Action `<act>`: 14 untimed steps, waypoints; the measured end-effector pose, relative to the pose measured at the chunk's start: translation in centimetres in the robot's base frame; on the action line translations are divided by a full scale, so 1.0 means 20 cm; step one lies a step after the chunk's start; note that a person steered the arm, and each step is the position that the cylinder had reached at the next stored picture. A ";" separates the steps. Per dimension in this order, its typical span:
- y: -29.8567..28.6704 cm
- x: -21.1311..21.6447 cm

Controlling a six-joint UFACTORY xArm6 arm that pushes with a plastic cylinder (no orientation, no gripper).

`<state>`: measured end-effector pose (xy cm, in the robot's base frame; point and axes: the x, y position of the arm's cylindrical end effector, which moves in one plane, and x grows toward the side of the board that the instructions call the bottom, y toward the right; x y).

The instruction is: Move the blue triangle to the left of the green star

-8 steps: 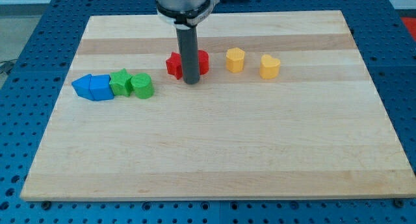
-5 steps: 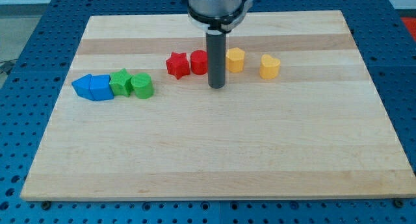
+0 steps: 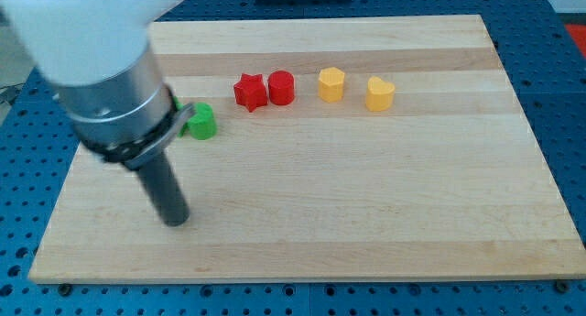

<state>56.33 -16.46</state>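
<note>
blue triangle isn't visible right now, and the green star barely is, my arm's body covers that spot up and to the view's left of my tip. only the green cylinder and an edge of the star peek out, up and right of the tip. risk as i see it: pushing blind from here could clip the green blocks and scatter the row. my tip is just a bare rod, nothing to open or close, holding nothing and touching only the board.
</note>
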 end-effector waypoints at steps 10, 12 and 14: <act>-0.20 -0.64; -0.18 -0.58; -0.44 -0.56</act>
<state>45.06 -25.35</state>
